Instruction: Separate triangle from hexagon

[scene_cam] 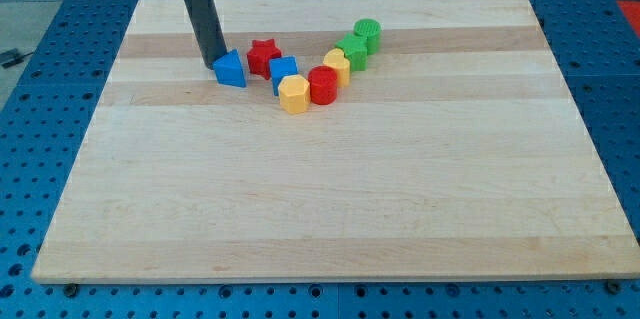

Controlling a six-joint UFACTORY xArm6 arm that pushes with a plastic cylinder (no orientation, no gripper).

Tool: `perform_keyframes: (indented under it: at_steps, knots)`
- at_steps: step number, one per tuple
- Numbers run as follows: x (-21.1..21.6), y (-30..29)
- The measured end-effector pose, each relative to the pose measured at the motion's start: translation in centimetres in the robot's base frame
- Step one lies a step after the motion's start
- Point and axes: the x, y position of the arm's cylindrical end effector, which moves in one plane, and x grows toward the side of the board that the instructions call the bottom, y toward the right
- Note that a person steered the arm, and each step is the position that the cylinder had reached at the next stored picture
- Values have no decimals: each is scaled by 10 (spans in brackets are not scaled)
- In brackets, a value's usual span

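Camera view shows a pale wooden counter [330,189] lying on a blue perforated base [40,139]. No claw shows anywhere; the arm ends in a dark rod, so there is no opening to tell of. My tip [214,65] stands on the counter touching, or all but touching, the blue triangle [231,69] on the side toward the view's left.

Taking the blue triangle as landmark: the red star [263,56] sits just to its right and slightly toward the view's top. A blue block [283,72], shape unclear, lies right of the triangle past the star. The yellow hexagon [294,93] sits further right and toward the view's bottom, touching that blue block, apart from the triangle. A red cylinder [322,86] touches the hexagon on its right. From there a yellow block [337,66], a green block [353,50] and a green cylinder [367,33] climb in a chain toward the view's upper right, farthest from the triangle.
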Motion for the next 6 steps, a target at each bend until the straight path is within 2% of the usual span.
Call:
perform_keyframes:
  at_steps: [2, 6]
  knots:
    - [23, 16]
    - [88, 112]
